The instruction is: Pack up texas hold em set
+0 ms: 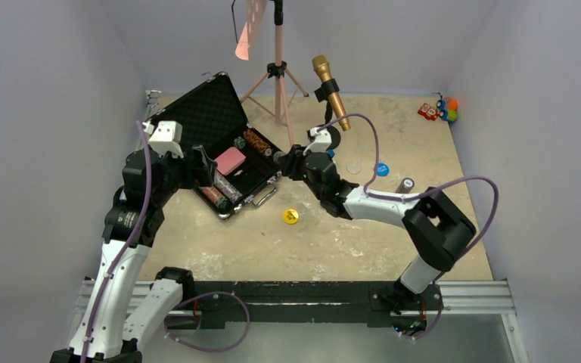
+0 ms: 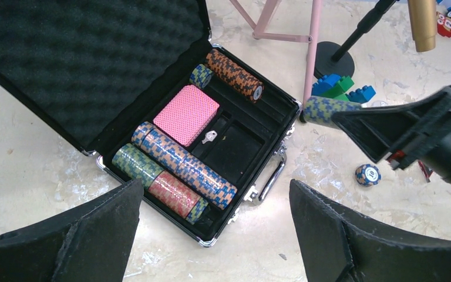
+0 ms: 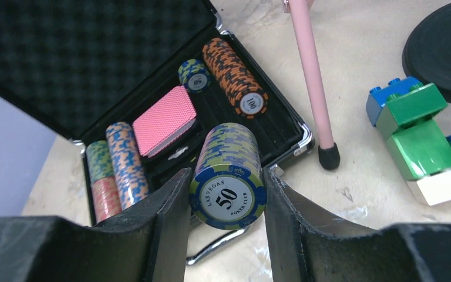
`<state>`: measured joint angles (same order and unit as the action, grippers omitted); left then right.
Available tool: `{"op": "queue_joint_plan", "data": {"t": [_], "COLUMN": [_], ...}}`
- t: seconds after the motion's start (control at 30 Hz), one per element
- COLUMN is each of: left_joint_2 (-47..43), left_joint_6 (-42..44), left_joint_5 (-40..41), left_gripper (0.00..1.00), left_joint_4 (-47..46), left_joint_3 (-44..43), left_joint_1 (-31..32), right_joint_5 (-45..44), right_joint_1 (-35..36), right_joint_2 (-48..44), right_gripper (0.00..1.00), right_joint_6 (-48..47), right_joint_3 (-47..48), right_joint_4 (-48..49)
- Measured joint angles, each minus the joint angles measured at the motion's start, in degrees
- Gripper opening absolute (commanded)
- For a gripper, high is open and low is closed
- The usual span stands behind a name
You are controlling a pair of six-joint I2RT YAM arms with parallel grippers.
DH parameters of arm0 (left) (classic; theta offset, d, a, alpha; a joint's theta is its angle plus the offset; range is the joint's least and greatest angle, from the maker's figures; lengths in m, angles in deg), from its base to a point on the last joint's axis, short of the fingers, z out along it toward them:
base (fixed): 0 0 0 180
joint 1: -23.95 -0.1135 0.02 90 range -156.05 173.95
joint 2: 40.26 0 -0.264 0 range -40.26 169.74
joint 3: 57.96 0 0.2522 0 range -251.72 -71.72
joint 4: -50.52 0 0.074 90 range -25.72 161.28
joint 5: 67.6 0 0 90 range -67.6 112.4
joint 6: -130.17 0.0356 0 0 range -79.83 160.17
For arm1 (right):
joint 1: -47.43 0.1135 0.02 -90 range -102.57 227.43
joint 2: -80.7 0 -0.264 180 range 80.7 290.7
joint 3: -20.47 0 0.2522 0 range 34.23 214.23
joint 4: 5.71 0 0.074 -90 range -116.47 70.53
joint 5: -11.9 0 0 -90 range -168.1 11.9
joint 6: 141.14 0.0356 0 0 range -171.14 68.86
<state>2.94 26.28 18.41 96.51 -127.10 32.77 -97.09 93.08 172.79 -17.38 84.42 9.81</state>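
Right hand (image 3: 226,179): closed on a blue-and-yellow chip stack (image 3: 228,150), which lies on its side between both fingers with its "50" face toward the wrist camera, just off the right corner of the open briefcase (image 2: 241,150). Left hand (image 2: 215,188): spread wide, gripping nothing, over the briefcase's near-left side. Briefcase tray: pink card deck (image 2: 186,114) at centre, a small key (image 2: 209,137) just beside it, an orange chip stack (image 2: 234,73) along the far side, further chip rows (image 2: 182,167) along the near side. On the counter (image 1: 348,242): yellow button (image 1: 290,216) near the handle (image 2: 273,173); blue button (image 1: 381,169) well apart, to the right.
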Motion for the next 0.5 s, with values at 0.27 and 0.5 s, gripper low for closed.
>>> {"op": "queue_joint_plan", "data": {"t": [0.27, 0.5], "left_joint_2": [-0.1, -0.1], "left_joint_6": [0.0, 0.0], "left_joint_5": [0.2, 0.4], "left_gripper": [0.98, 0.98], "left_joint_4": [0.0, 0.0], "left_joint_3": [0.0, 0.0], "left_joint_1": [0.0, 0.0], "right_joint_5": [-3.6, -4.5], "right_joint_1": [0.2, -0.5], "right_joint_2": [11.2, 16.5], "right_gripper": [0.00, 0.00], "right_joint_6": [-1.2, -1.3], "right_joint_3": [7.9, 13.7], "right_joint_4": [1.6, 1.3]}}
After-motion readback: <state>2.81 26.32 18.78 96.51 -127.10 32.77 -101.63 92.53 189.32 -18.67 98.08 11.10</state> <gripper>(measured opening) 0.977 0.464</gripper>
